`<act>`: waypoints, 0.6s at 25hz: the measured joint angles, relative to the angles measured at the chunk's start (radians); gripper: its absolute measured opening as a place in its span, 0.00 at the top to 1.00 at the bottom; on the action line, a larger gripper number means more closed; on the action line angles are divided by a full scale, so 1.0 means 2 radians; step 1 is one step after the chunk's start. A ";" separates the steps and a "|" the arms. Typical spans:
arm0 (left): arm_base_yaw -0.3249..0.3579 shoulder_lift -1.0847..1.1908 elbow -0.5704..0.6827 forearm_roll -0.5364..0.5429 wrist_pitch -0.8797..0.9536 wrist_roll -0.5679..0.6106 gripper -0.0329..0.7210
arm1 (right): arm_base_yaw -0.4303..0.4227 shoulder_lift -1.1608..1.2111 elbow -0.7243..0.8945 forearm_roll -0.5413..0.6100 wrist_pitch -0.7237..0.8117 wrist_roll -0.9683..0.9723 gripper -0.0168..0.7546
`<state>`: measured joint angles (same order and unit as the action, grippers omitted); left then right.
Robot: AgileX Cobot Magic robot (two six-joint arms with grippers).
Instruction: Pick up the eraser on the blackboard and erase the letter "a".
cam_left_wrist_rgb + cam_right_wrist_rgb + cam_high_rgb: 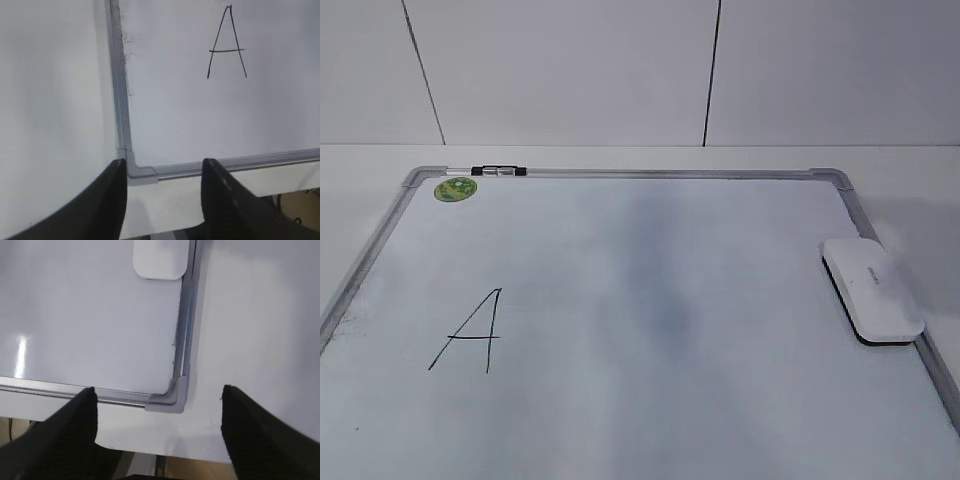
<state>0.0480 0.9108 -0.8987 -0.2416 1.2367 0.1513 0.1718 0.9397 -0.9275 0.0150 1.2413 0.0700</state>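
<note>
The eraser point(872, 290), a white oblong block with a black underside, lies on the whiteboard point(650, 173) by its right edge. Its near end shows at the top of the right wrist view point(160, 260). No lowercase "a" shows in any view. The only mark on the board is an angular capital "A" point(470, 335), also in the left wrist view point(227, 45). My left gripper point(165, 162) is open and empty above the board's near left corner point(137, 172). My right gripper point(159, 389) is open and empty above the near right corner point(172, 400). Neither gripper shows in the exterior view.
A round green sticker point(455, 189) sits at the board's far left corner, with a small black-and-silver clip point(498, 171) on the far frame beside it. The board lies on a white table point(360, 180). The table's near edge shows below the grippers point(165, 452). A wall stands behind.
</note>
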 joint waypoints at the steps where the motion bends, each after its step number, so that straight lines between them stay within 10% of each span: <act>1: 0.000 -0.024 0.018 0.000 0.000 0.000 0.47 | 0.000 -0.017 0.013 0.000 0.001 0.000 0.20; 15: -0.016 -0.240 0.180 -0.001 -0.035 0.001 0.48 | 0.000 -0.244 0.161 -0.050 -0.027 -0.002 0.21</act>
<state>0.0168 0.4314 -0.5383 -0.2429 1.1673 0.1535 0.1718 0.4518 -0.6063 -0.0857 1.1863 0.0668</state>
